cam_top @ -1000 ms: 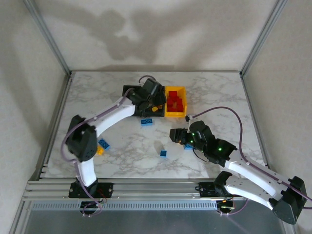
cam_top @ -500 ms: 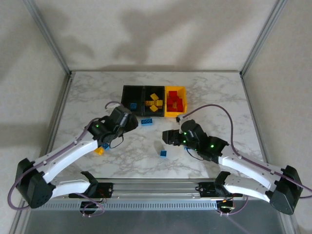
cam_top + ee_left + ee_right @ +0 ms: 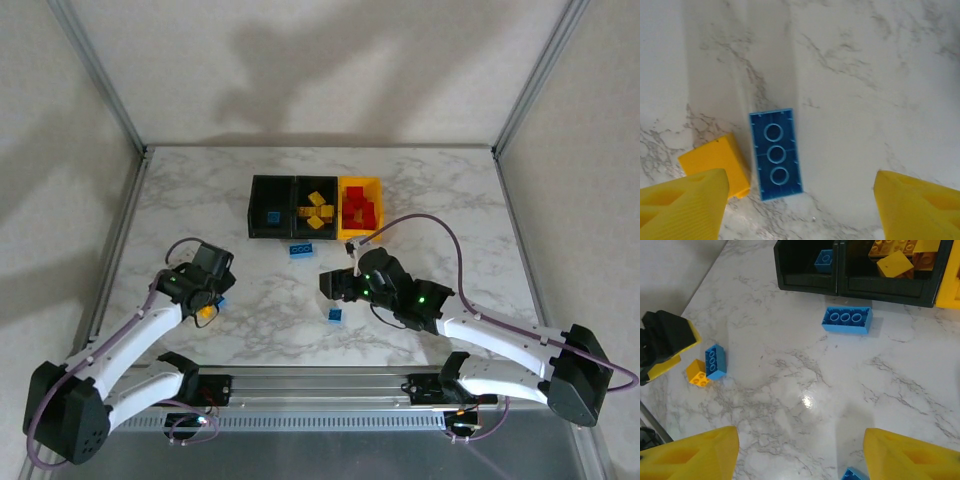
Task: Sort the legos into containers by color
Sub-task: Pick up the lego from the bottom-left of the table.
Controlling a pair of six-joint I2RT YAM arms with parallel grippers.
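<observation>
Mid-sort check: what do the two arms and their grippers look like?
Both arms are white links with black joint housings: left arm, right arm. A thin purple-grey cable loops along each. Green lights glow on the right arm. The fingers are yellow and ribbed, on black gripper bodies.

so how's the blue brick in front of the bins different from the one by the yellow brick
The first blue brick lies alone, its long side along the bin row. The other blue brick sits beside a yellow brick, turned crosswise to the first. Both look the same size and lie underside up.
</observation>
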